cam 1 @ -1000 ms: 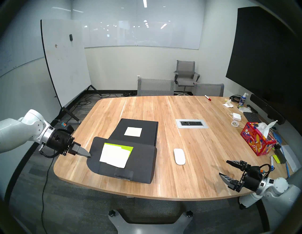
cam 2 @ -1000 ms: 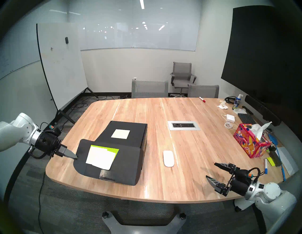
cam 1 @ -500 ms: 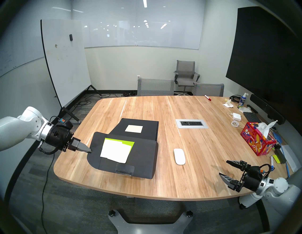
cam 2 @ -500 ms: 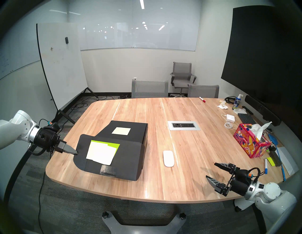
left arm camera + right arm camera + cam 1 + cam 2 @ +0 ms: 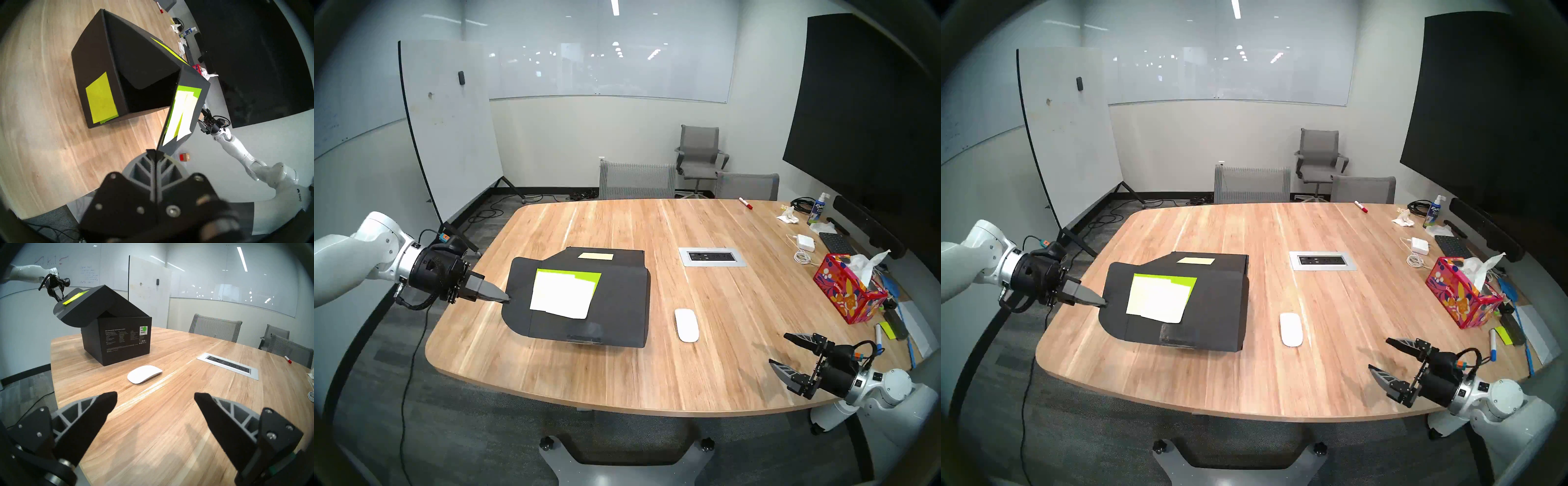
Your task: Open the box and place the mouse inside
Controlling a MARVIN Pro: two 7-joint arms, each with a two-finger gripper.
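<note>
Left gripper (image 5: 506, 299), clenched on the lid edge of the box (image 5: 619, 305), holds the flap raised at frame centre-left; right gripper (image 5: 780, 351) released, lower right; mouse (image 5: 686, 324) rests on the surface (image 5: 704, 373) between them.

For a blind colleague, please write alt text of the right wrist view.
A black box stands on a wooden table, its lid raised like a roof by the left pincer shut on its edge. A white mouse lies nearer, before the open right pincer.
</note>
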